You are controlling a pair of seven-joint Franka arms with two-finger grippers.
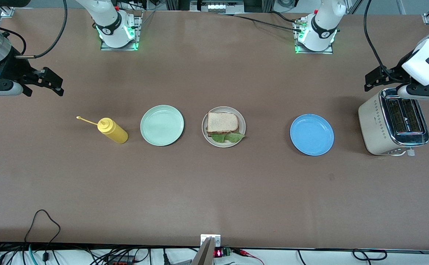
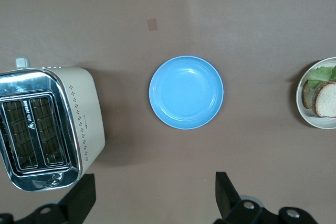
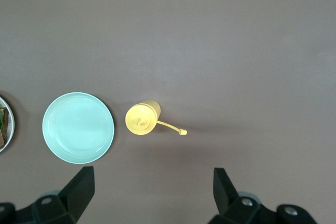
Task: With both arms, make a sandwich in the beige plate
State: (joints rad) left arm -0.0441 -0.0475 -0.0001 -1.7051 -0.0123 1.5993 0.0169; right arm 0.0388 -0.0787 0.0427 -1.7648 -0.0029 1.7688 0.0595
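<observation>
Both grippers (image 1: 54,81) (image 1: 374,79) open, sandwich (image 1: 221,123) plated

Small white mark and tiny letters on toaster (image 1: 393,123) top, too small to read. No other words.

- Five things sat in a row across the table (image 1: 214,191), from right arm's end to left arm's end: mustard bottle (image 1: 112,130), mint green plate (image 1: 162,125), beige plate (image 1: 223,126), blue plate (image 1: 312,134), toaster (image 1: 393,125).
- Sandwich (image 1: 222,123) lay on beige plate; lettuce leaf (image 1: 227,137) stuck out from under top slice, on the side nearer front cam.
- Bottle stood just beside mint green plate, not touching.
- Blue plate was well apart from beige plate, near toaster.
- Right gripper (image 1: 52,81) hung over right arm's end of table, w/ jaws apart.
- Left gripper (image 1: 374,80) hung over bare table near toaster, w/ jaws apart.
</observation>
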